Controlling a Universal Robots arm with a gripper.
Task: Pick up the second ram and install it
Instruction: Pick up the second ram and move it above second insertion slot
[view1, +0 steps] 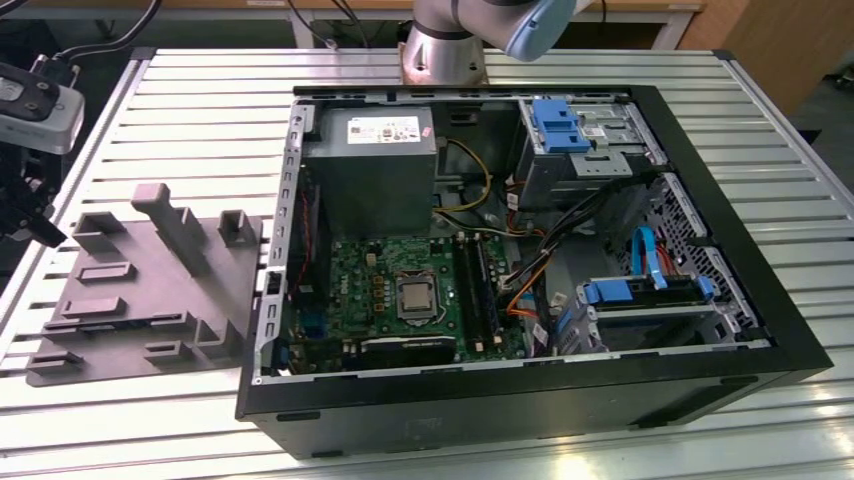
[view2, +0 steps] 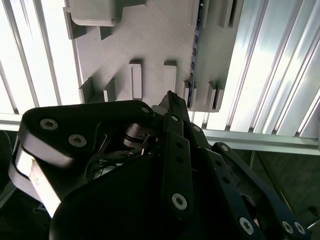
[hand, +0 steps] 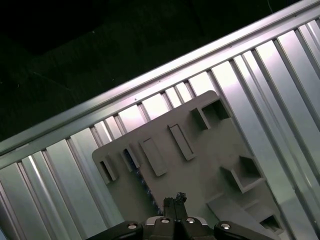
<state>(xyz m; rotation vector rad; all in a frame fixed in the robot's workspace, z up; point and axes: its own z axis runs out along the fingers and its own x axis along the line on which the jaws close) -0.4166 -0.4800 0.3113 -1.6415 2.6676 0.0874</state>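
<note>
At the exterior view's left edge the arm's wrist (view1: 30, 105) points its black gripper (hand: 175, 200) down, fingertips together and empty, over the grey plastic holder tray (view1: 147, 290), where the second ram (view2: 195, 40), a thin dark board, stands edgewise.

The computer case (view1: 534, 405) is lying on the table (view1: 200, 110), toward its edge at the exterior view's right. The fixture plate (view1: 147, 285) is lying just beside it, toward the opposite edge, with the second ram (view2: 195, 50) standing on it.
</note>
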